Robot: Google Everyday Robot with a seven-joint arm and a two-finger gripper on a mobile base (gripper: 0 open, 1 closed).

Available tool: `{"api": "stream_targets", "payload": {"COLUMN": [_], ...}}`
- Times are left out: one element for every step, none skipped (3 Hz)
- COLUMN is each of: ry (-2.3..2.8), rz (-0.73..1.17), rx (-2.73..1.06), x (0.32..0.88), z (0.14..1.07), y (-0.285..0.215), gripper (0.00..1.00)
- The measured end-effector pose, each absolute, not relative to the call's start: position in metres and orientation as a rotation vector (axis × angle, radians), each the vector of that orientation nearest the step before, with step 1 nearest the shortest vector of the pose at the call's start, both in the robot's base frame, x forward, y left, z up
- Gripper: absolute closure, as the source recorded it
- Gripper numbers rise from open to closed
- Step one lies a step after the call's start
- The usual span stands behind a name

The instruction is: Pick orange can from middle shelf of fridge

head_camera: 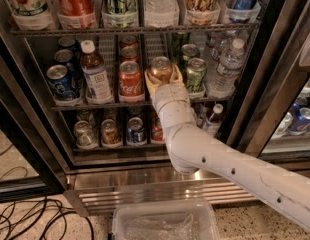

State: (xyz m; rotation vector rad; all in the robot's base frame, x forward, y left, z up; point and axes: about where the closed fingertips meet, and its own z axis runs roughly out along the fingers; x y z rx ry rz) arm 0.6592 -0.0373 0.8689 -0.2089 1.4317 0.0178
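Note:
The orange can [161,68], copper-orange with a silver lid, stands at the front of the middle shelf [90,105] of the fridge [245,134], between a red Coca-Cola can [130,80] and a green can [195,74]. My gripper [162,79] reaches up from the lower right on a white arm. Its yellowish fingers [150,84] hug the orange can's left and right sides, shut on it. The can's lower body is hidden behind the gripper.
A tea bottle [95,74], blue cans [60,81] and water bottles [226,66] share the middle shelf. Tall cans in white cups [75,4] fill the rack above, and small cans [136,130] the one below. A clear plastic bin [165,223] and cables [25,219] lie on the floor.

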Motion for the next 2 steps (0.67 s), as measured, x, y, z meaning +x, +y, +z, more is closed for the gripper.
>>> {"api": "stream_targets", "payload": {"ry": [1.348,1.273], "rz": [0.078,0.176], "rx": [-0.185,-0.213], "x": [0.649,0.631], "z": [0.896,0.921], "y": [-0.051,-0.058], "gripper": [1.00,1.00]}}
